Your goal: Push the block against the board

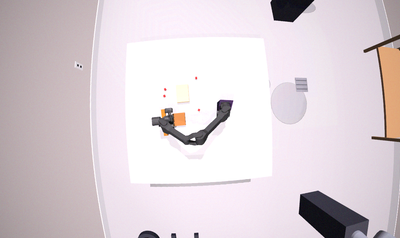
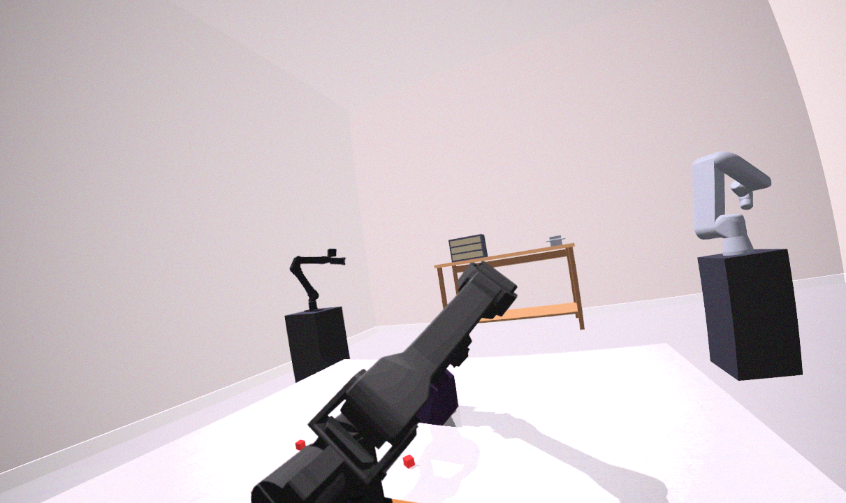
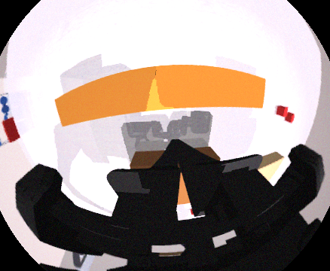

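The square block (image 1: 179, 119) (image 3: 146, 159) is a flat darker orange block. The board (image 1: 163, 112) (image 3: 210, 86) is a long, narrow, lighter orange bar on its left in the top view. Their facing sides look roughly parallel, and the wrist view shows a table gap between them. My gripper (image 1: 172, 119) (image 3: 175, 142) is shut and empty, at the block's side that faces the board. The fingers cover the middle of that side; I cannot tell whether they touch it. The arm hides the board's middle from above. In the exterior view the arm hides nearly all of both parts.
A pale yellow block (image 1: 182, 93) (image 3: 271, 170) lies above the square block in the top view. Two small red cubes (image 1: 165, 89) (image 1: 164, 96) lie left of it, one red cube (image 1: 196, 78) above right, and another (image 1: 199, 109) (image 2: 408, 461) lies between the square block and the arm's purple base (image 1: 230, 103).
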